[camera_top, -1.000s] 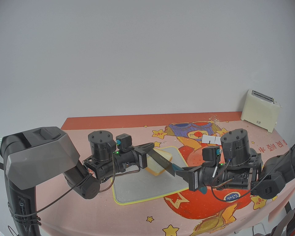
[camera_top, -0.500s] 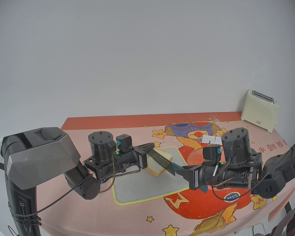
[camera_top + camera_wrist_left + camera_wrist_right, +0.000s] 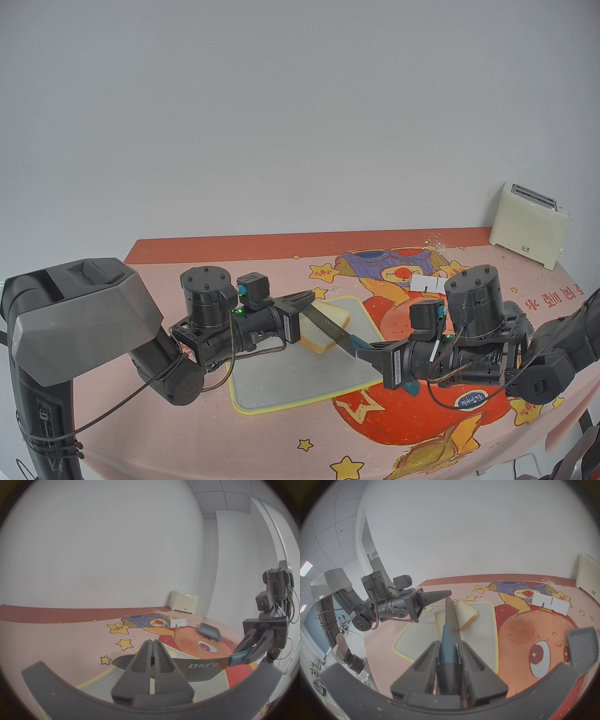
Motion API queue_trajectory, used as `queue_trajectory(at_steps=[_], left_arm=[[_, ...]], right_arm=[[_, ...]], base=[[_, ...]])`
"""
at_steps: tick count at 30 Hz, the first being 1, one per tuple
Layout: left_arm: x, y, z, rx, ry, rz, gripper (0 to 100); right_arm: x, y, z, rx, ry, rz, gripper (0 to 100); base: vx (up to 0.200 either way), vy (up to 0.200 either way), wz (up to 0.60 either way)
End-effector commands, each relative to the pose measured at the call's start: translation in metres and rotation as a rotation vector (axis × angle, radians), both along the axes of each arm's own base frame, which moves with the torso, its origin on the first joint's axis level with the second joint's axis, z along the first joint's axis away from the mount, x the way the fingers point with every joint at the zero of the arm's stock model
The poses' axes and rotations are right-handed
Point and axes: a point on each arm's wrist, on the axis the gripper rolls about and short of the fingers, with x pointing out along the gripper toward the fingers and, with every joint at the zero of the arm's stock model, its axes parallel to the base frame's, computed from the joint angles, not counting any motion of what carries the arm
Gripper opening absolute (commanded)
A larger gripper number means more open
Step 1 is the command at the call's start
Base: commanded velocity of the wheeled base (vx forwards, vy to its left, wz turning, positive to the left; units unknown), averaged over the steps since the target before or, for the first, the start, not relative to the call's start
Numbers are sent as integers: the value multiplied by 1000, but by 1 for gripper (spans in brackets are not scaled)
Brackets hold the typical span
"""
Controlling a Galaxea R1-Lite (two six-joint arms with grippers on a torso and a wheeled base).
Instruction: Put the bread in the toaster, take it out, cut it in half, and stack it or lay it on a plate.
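Far left: left pincer (image 3: 310, 294), clenched shut with nothing in it, tips just by the point of the knife (image 3: 333, 330), over the bread (image 3: 336, 314). Next: bread, lying on the white cutting board (image 3: 294, 381) on the counter (image 3: 250, 437). Across the bread: knife blade, edge down, bread showing on 2 sides. Then right pincer (image 3: 370, 351), clenched tight on the knife's blue handle. Far right, well apart: cream toaster (image 3: 530, 226), standing at the counter's back corner.
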Motion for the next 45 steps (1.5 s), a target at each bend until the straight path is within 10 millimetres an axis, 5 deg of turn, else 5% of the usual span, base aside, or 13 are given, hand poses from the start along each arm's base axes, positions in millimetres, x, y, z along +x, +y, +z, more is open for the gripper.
queue_trajectory(at_steps=[1, 21, 45], left_arm=[[0, 0, 1, -3, -5, 0, 0], [2, 0, -5, 4, 7, 5, 0], [2, 0, 3, -11, -1, 4, 0]], right_arm=[[1, 0, -6, -16, 17, -4, 0], [0, -3, 12, 30, -33, -12, 0], [2, -3, 0, -2, 5, -15, 0]], base=[[0, 0, 0], [0, 0, 0], [0, 0, 0]])
